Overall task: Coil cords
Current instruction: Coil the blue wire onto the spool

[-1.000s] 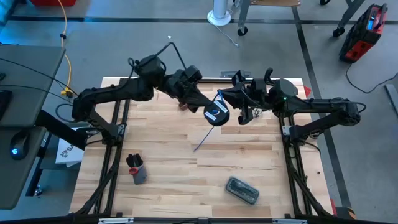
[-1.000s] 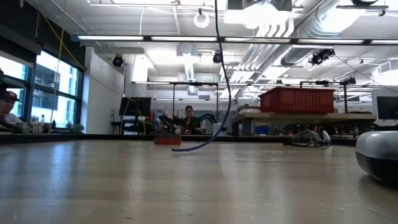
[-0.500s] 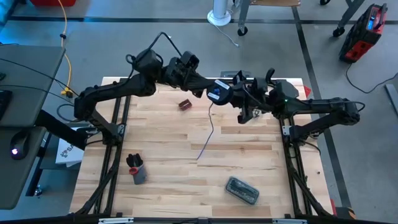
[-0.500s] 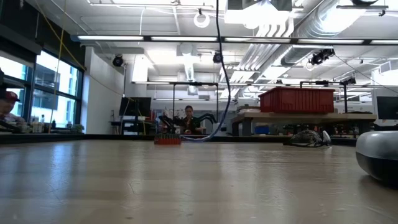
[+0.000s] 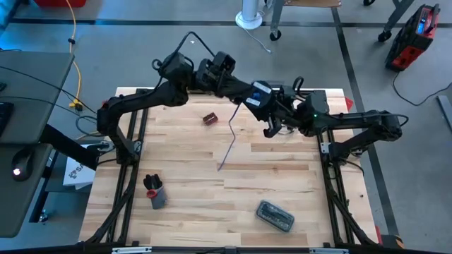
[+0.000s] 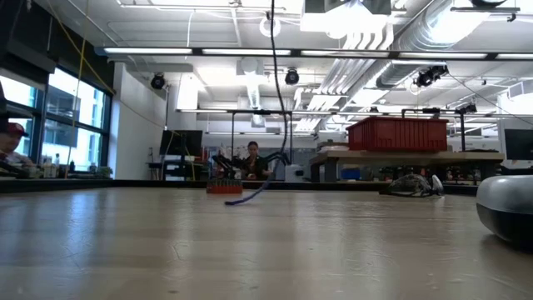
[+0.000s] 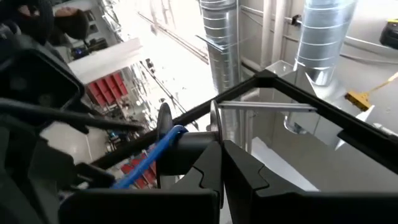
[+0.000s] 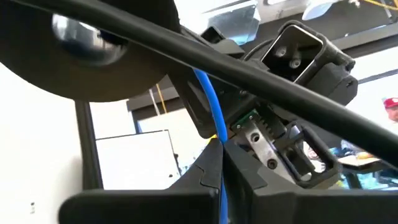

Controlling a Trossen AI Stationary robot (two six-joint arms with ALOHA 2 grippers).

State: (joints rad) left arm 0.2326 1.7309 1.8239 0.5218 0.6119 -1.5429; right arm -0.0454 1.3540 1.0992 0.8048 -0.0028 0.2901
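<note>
The round black reel with a blue-white patch point(image 5: 260, 93) is held in the air over the table's far middle. My left gripper point(image 5: 247, 90) is shut on it and shows in the left wrist view point(image 7: 222, 168). The thin blue cord point(image 5: 230, 134) is wound on the reel point(image 7: 166, 144). It hangs down, and its free end point(image 5: 220, 167) lies on the wood point(image 6: 240, 198). My right gripper point(image 8: 221, 180) is just under the reel, shut on the cord. My left gripper pinches one thin round flange of the reel at its rim point(image 7: 215, 121) between its two shut fingers. It comes from the table's left. The reel is lifted clear of the table. My right gripper pinches the blue cord point(image 8: 216, 140) between its two fingers, close below the reel point(image 8: 93, 50). The fingers lie across the cord and come from the table's right. The cord runs on past them to the reel.
A small red-brown block point(image 5: 210, 118) lies on the far left-middle of the table. A grey and red object point(image 5: 154, 192) lies at the near left. A grey case point(image 5: 275, 215) lies at the near right. The yellow cable point(image 5: 73, 42) lies on the floor beyond the table's left.
My left gripper has carried the reel toward the table's far edge and to the right. The hanging cord has gone along with it and hangs longer below the reel, with its free end still on the wood. My right gripper has stayed close to the reel.
</note>
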